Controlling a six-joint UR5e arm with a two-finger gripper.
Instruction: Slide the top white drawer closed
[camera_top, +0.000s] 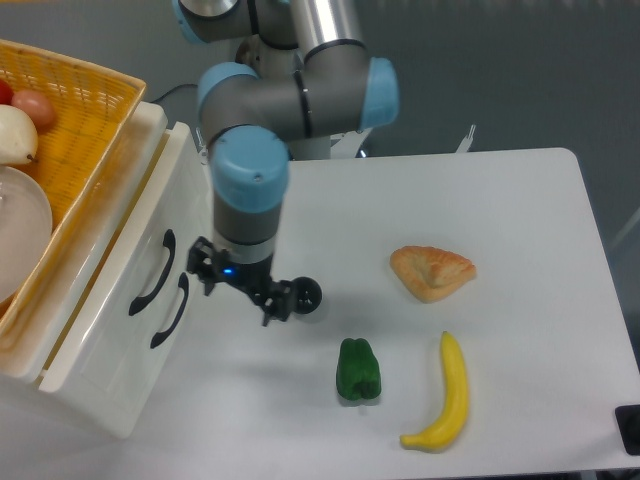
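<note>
Beside fingers (244, 286), black ball (305, 294).
</note>
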